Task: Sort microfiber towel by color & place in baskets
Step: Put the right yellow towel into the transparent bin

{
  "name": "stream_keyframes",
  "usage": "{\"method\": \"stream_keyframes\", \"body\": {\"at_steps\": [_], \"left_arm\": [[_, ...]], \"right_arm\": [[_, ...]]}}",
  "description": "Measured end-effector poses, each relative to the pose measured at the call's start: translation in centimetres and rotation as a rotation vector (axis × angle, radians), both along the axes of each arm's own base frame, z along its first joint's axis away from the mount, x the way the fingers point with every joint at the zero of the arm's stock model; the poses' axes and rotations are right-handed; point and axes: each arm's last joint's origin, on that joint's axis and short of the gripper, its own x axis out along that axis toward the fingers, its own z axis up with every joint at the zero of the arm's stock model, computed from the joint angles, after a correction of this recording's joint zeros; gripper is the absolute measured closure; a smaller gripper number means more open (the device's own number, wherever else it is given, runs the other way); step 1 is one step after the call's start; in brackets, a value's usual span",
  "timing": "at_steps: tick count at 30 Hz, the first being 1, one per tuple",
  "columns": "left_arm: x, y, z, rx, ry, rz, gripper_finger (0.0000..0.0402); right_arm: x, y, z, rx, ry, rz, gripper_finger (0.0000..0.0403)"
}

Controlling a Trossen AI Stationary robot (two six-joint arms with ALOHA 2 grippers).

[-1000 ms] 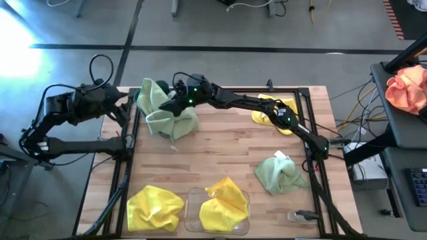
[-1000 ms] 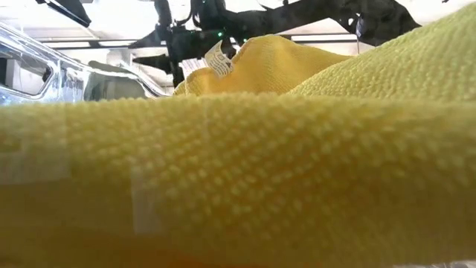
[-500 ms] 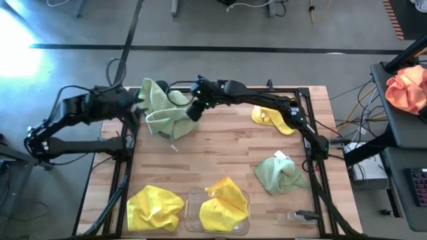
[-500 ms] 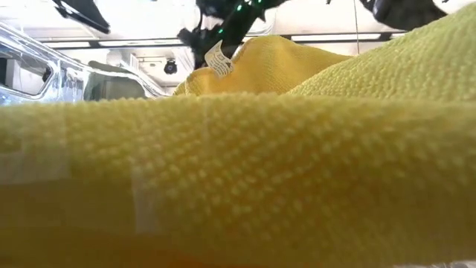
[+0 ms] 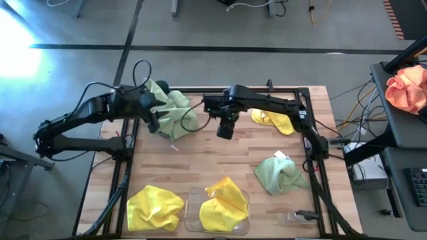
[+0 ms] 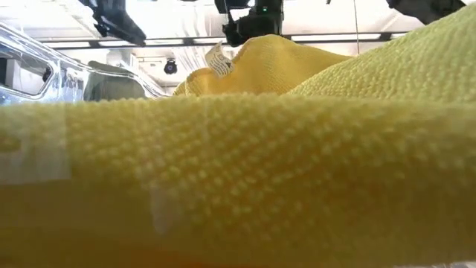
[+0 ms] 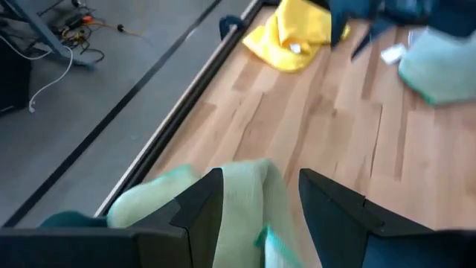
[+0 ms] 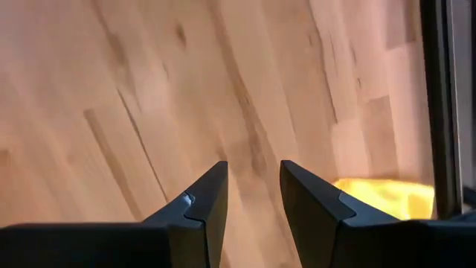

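Observation:
Pale green microfiber towels (image 5: 179, 115) are heaped at the table's far left over the dark teal basket (image 7: 63, 221), whose rim shows behind them. My left gripper (image 5: 155, 119) is open just over this heap, with green towel (image 7: 245, 201) showing between its fingers. My right gripper (image 5: 225, 130) points down over bare wood near the table's middle, open and empty (image 8: 253, 167). Another green towel (image 5: 280, 173) lies at the right, a yellow one (image 5: 273, 120) at the far right and one (image 5: 155, 207) at the near left. A third yellow towel (image 5: 223, 208) lies in the clear basket (image 5: 193, 199).
A black frame (image 5: 303, 100) runs along the table's far and side edges. An orange-pink cloth bundle (image 5: 407, 90) lies on a stand off the table's right. The table's middle (image 5: 220, 160) is bare wood. In the low view the yellow towel (image 6: 238, 186) blocks nearly everything.
My right gripper has drawn away from the green heap toward the table's middle and tipped from nearly level to pointing down. My left gripper has come from the table's left edge to over the green heap, sinking a little. The heap stays at the far left.

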Motion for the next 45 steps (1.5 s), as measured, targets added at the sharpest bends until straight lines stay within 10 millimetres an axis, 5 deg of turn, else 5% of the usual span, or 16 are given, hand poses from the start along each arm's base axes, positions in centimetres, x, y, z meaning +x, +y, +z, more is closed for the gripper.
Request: {"method": "stream_keyframes", "body": {"at_steps": [8, 13, 23, 30, 38, 45], "left_arm": [[1.2, 0.4, 0.7, -0.051, -0.134, 0.055, 0.024], [2.3, 0.8, 1.2, -0.059, -0.23, 0.069, 0.024], [5.1, 1.1, 1.5, -0.068, -0.342, 0.052, 0.024], [5.7, 1.4, 1.9, -0.037, -0.402, 0.09, 0.024], [5.3, 1.4, 2.7, -0.027, -0.485, 0.163, 0.024], [6.2, 1.7, 2.7, -0.035, -0.526, 0.168, 0.024]], "right_arm": [[-3.9, 1.1, 0.9, -0.009, 0.062, 0.146, 0.03], [-7.1, 0.4, 0.6, -0.043, -0.069, 0.115, 0.0306], [-14.4, -1.0, -3.7, -0.097, -0.287, -0.008, 0.0307], [-17.6, -1.7, -6.0, -0.08, -0.374, -0.083, 0.0312], [-19.2, -2.9, -7.6, -0.288, -0.147, -0.17, 0.0317], [-21.3, -4.6, -10.1, -0.254, -0.037, -0.283, 0.0314]]}}
